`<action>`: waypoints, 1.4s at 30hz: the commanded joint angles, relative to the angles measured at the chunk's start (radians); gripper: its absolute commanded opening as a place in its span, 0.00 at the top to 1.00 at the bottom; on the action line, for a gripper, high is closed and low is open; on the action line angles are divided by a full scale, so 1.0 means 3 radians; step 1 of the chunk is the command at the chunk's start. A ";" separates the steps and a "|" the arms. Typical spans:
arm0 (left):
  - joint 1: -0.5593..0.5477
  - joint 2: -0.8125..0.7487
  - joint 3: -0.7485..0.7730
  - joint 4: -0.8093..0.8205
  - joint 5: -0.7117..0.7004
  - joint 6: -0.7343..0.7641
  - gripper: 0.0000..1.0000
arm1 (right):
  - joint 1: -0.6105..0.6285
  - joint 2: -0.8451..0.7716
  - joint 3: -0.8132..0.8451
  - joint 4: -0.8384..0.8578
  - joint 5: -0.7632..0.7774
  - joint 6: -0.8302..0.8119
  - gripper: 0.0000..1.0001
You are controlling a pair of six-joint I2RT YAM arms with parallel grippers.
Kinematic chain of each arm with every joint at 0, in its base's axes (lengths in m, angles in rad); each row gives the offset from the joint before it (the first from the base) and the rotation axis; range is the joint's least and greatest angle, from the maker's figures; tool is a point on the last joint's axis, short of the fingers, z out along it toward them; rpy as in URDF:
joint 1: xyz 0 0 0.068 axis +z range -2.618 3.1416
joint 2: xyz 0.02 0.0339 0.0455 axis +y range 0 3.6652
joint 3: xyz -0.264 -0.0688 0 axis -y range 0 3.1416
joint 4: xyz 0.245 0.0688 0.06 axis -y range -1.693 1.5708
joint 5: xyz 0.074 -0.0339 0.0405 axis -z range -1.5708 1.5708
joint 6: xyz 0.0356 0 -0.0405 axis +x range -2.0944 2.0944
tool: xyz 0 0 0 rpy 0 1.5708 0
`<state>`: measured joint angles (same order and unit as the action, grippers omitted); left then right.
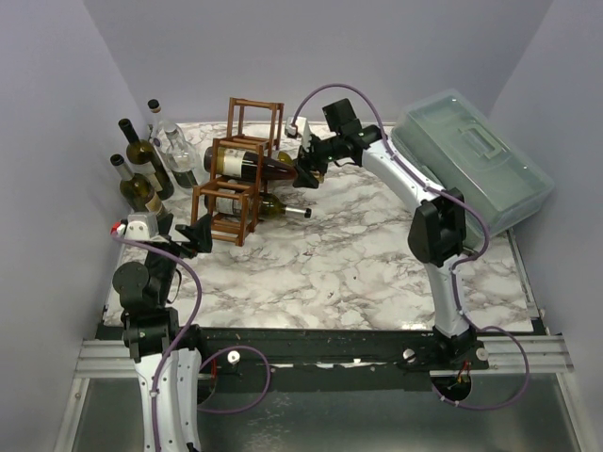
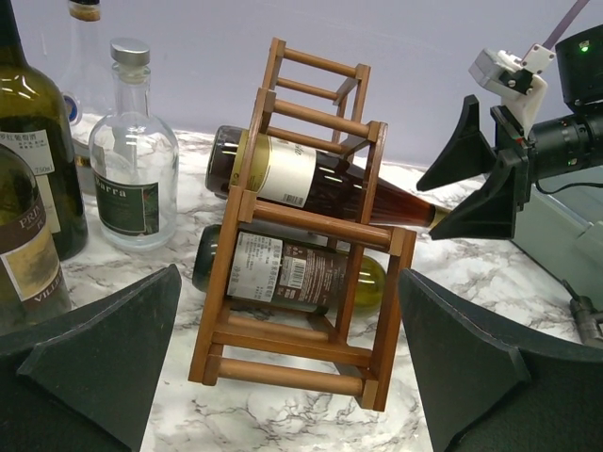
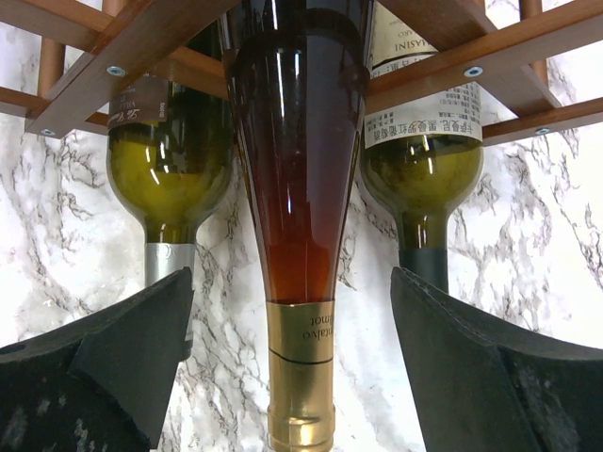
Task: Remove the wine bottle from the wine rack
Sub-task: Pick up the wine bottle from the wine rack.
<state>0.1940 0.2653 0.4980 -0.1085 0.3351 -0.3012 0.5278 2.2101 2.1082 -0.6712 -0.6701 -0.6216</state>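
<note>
The reddish-brown wine rack (image 1: 255, 102) stands at the back left of the marble table. An amber wine bottle (image 1: 250, 166) with a gold-foil neck lies in its middle tier, neck pointing right. My right gripper (image 1: 306, 175) is open, its fingers on either side of that neck without touching it; the right wrist view shows the neck (image 3: 300, 377) midway between the fingers (image 3: 122, 367). My left gripper (image 1: 198, 234) is open and empty just in front of the rack's lower left corner. In the left wrist view the rack (image 2: 325, 226) and bottle (image 2: 311, 184) fill the middle.
Two green bottles (image 3: 170, 179) (image 3: 424, 179) lie in the rack's bottom cells. Four upright bottles (image 1: 141, 155) stand at the back left beside the rack. A translucent plastic toolbox (image 1: 471, 165) sits at the back right. Walls close in on the table's left, back and right.
</note>
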 commanded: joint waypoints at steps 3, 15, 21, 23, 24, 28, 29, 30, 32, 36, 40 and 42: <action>-0.0002 -0.0049 -0.0043 -0.0040 -0.0073 0.0068 0.01 | 0.0085 0.0221 0.0196 -0.0145 -0.0050 -0.0055 0.19; -0.0002 -0.0043 -0.0044 -0.0049 -0.0081 0.0078 0.01 | 0.0087 0.0435 0.0270 -0.0124 -0.0187 -0.0183 0.44; -0.0003 -0.0041 -0.0044 -0.0050 -0.0087 0.0089 0.01 | 0.0083 0.0497 0.0313 -0.0117 -0.0253 -0.0225 0.50; -0.0002 -0.0041 -0.0044 -0.0047 -0.0086 0.0090 0.01 | 0.0086 0.0505 0.0305 -0.0101 -0.0269 -0.0223 0.52; -0.0002 -0.0041 -0.0044 -0.0051 -0.0093 0.0089 0.01 | 0.0085 0.0507 0.0301 -0.0092 -0.0284 -0.0215 0.54; -0.0002 -0.0035 -0.0046 -0.0050 -0.0090 0.0095 0.01 | 0.0089 0.0508 0.0243 -0.0012 -0.0323 -0.0184 0.55; -0.0002 -0.0031 -0.0046 -0.0050 -0.0093 0.0099 0.01 | 0.0086 0.0508 0.0236 -0.0004 -0.0326 -0.0177 0.55; -0.0002 -0.0032 -0.0047 -0.0048 -0.0094 0.0099 0.01 | 0.0087 0.0508 0.0238 -0.0001 -0.0328 -0.0173 0.55; -0.0002 -0.0030 -0.0046 -0.0047 -0.0092 0.0098 0.01 | 0.0087 0.0508 0.0226 0.0008 -0.0333 -0.0175 0.58; -0.0001 -0.0022 -0.0046 -0.0048 -0.0090 0.0104 0.01 | 0.0087 0.0497 0.0201 0.0024 -0.0333 -0.0181 0.65; -0.0002 -0.0022 -0.0048 -0.0050 -0.0091 0.0109 0.01 | 0.0088 0.0430 0.0104 0.0080 -0.0348 -0.0198 0.74; -0.0002 -0.0020 -0.0049 -0.0049 -0.0094 0.0109 0.01 | 0.0092 0.0387 0.0043 0.0122 -0.0347 -0.0203 0.81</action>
<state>0.1940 0.2626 0.4950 -0.1139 0.3241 -0.2844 0.5365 2.3302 2.1609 -0.6544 -0.7128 -0.6811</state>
